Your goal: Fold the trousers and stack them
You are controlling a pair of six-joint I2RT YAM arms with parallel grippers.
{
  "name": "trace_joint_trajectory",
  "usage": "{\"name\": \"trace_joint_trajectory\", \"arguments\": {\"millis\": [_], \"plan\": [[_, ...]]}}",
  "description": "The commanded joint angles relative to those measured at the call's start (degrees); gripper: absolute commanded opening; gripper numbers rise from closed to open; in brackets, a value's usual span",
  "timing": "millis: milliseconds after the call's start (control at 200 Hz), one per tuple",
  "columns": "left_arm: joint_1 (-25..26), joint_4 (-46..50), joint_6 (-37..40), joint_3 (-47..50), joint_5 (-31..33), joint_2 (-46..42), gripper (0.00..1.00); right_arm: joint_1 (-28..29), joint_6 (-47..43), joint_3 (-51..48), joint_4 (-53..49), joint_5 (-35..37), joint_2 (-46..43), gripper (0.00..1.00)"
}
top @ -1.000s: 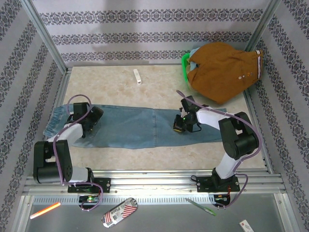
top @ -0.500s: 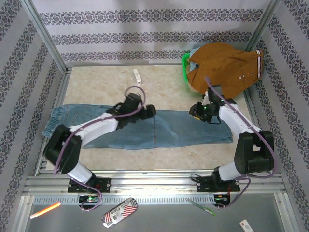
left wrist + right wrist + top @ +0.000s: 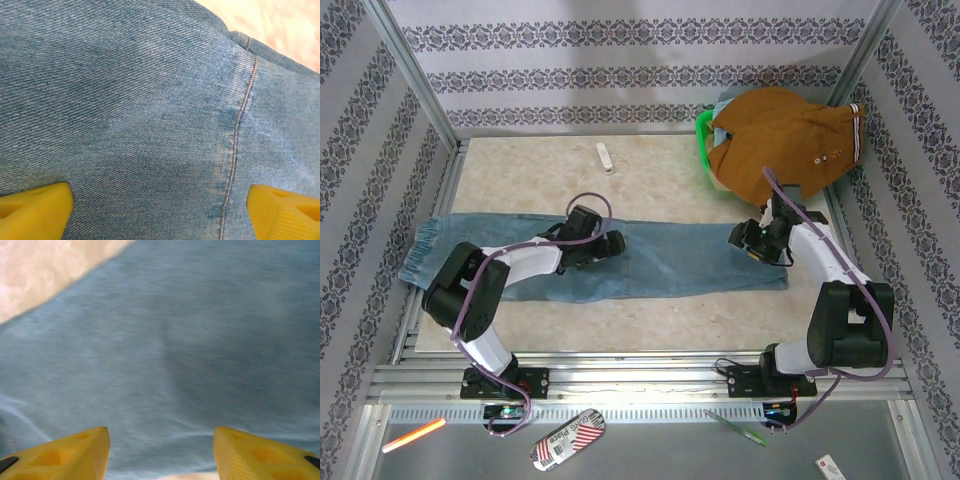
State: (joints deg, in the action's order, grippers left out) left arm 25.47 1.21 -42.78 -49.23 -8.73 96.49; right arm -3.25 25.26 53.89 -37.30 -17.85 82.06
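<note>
Surface [image 3: 540, 175] carries the trousers [image 3: 660, 265] laid flat and lengthwise, waistband at the left. Left gripper [image 3: 610, 243] sits low over the middle beside a seam, fingers wide apart and holding nothing. Right gripper [image 3: 740, 238] is near the hem end, fingers also apart and empty. A pinch that catches only the top layer would likely pull the legs askew. Uneven lifts would probably give a crooked fold.
</note>
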Motion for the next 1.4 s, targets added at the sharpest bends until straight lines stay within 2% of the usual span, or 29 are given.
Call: {"name": "trace_joint_trajectory", "arguments": {"millis": [0,55,260,355,610,739,849,894,949,979,989,1219,1394], "plan": [[-3.3,5.83,6.83,-0.81,6.35,1.05,0.91,-0.41,-0.78,-0.42,-0.14,5.5,2.18,0.58],[-3.67,7.16,8.24,-2.32,7.84,1.7,0.92,-0.52,-0.69,-0.36,-0.3,7.22,2.64,0.59],[-3.9,6.94,10.35,-5.3,3.99,4.31,0.9,-2.51,-0.91,1.51,-1.9,13.23,5.93,0.64],[-3.91,5.95,10.26,-4.61,2.97,3.52,0.9,-4.06,-1.55,3.36,-2.47,18.13,8.07,0.69],[-3.94,5.02,10.05,-2.78,1.2,0.62,0.9,-8.34,-1.63,6.32,-3.5,13.83,15.51,0.69],[-3.94,4.91,10.04,-2.73,0.77,-0.09,0.9,-8.62,-1.37,7.08,-4.55,9.55,20.02,0.59],[-3.94,4.97,10.2,-2.46,0.75,-1.07,0.9,-8.97,-0.84,5.88,-2.4,2.95,19.62,0.43],[-3.92,5.28,10.31,-2.42,0.77,-1.47,0.9,-8.99,-0.82,5.8,-2.34,1.61,19.64,0.33],[-3.94,5.55,10.29,-2.33,0.62,-2.12,0.9,-9.19,-0.78,5.7,-2.28,1.01,19.73,0.14],[-3.94,5.46,10.22,-2.16,0.52,-2.47,0.9,-9.64,-0.28,5.36,-2.18,0.98,19.25,0.01],[-3.94,5.47,10.23,-2.11,0.44,-2.58,0.9,-9.66,-0.2,5.31,-2.13,1.02,19.09,0.0],[-3.13,2.54,8.36,0.4,-2.29,-2.17,0.88,-11.99,2.43,2.37,-1.33,3.21,6.52,0.0],[1.52,-0.05,5.88,0.67,-1.99,1.8,0.88,-16.35,3.46,2.64,-3.33,2.56,-2.64,0.0]]}}
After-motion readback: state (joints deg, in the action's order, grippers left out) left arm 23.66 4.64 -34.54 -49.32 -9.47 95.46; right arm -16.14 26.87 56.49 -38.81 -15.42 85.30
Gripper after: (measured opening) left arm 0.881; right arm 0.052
